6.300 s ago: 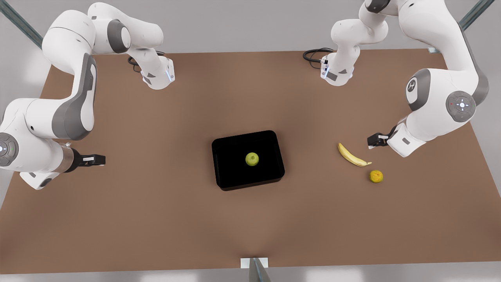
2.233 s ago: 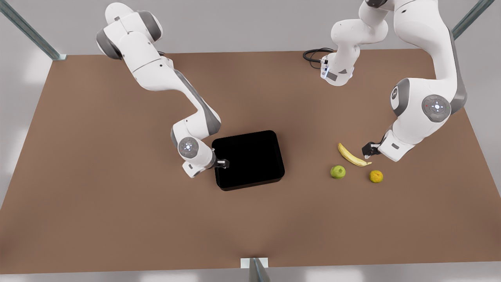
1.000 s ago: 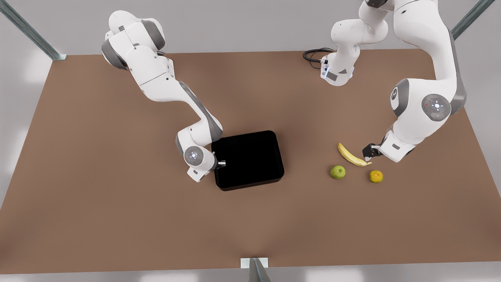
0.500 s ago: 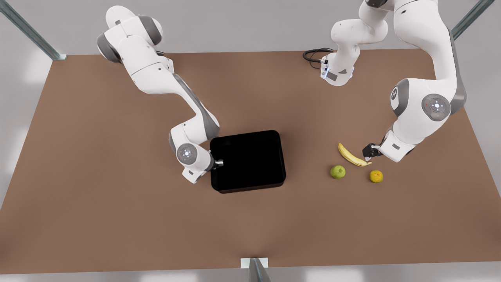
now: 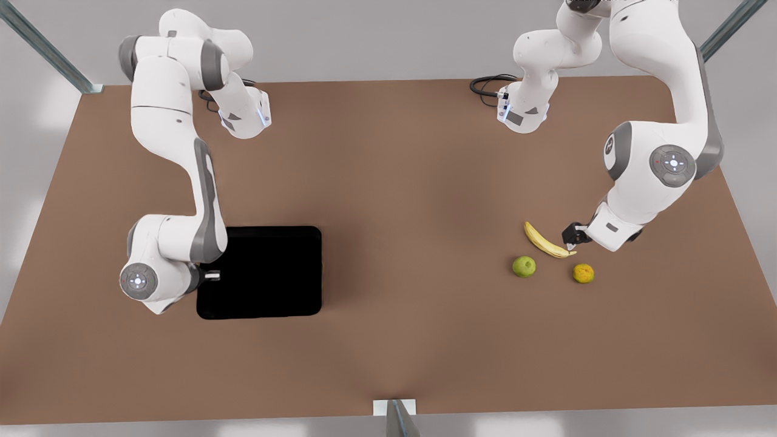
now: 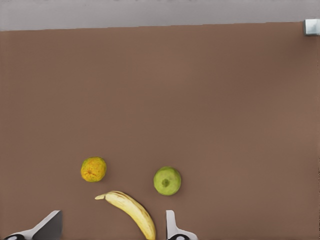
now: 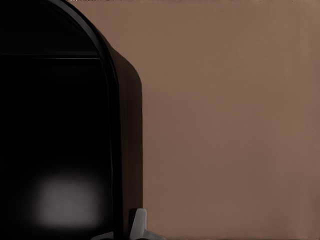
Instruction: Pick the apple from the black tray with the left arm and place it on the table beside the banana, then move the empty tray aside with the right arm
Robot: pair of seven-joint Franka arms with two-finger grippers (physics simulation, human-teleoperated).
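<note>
The black tray [image 5: 273, 273] hangs empty toward the front view's left above the table [image 5: 394, 170]. My right gripper [image 5: 209, 275] is shut on its rim; in the right wrist view one finger [image 7: 137, 220] presses the outside of the tray [image 7: 60, 125] wall. The apple [image 5: 524, 266] rests on the table close to the banana [image 5: 546, 241]. My left gripper [image 5: 570, 237] hovers open by the banana's dark tip. In the left wrist view its fingers [image 6: 172, 227] straddle the banana [image 6: 130, 210], with the apple [image 6: 167, 180] just beyond.
A small orange fruit [image 5: 583, 273] sits near the banana's tip, to the front view's right of the apple; the left wrist view has this orange fruit [image 6: 93, 169] too. Both arm bases and a black cable [image 5: 485, 85] stand at the far edge.
The right gripper has carried the tray from the table's middle toward the front view's left and a little nearer the front edge. The left arm has stayed put.
</note>
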